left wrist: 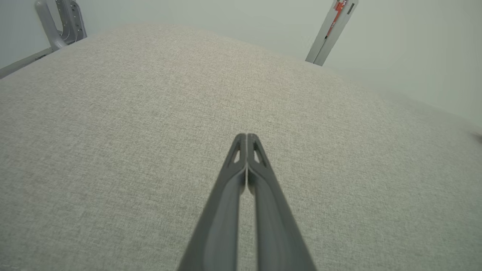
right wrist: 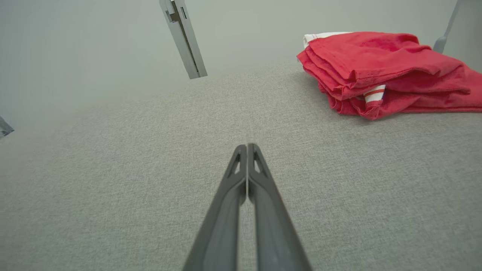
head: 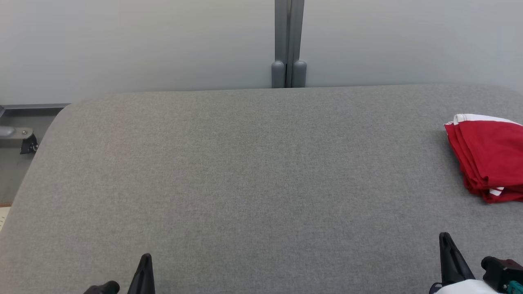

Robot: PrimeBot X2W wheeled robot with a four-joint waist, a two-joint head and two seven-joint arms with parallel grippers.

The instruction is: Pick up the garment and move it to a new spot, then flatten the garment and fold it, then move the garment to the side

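The garment (head: 488, 157) is red with white trim and lies folded in a small stack at the right edge of the grey table (head: 245, 171). In the right wrist view the garment (right wrist: 384, 71) sits ahead and to the right of my right gripper (right wrist: 247, 146), well apart from it. That gripper (head: 444, 237) is shut with nothing in it, low at the lower right of the head view. My left gripper (head: 146, 257) is at the lower left, far from the garment. Its fingers (left wrist: 246, 136) are pressed together, empty, above bare fabric.
A pale wall runs behind the table, with a grey upright post (head: 289, 45) at its middle. The table's left edge drops to a floor strip with a metal bracket (head: 24, 139). Wide bare table surface lies between the two grippers.
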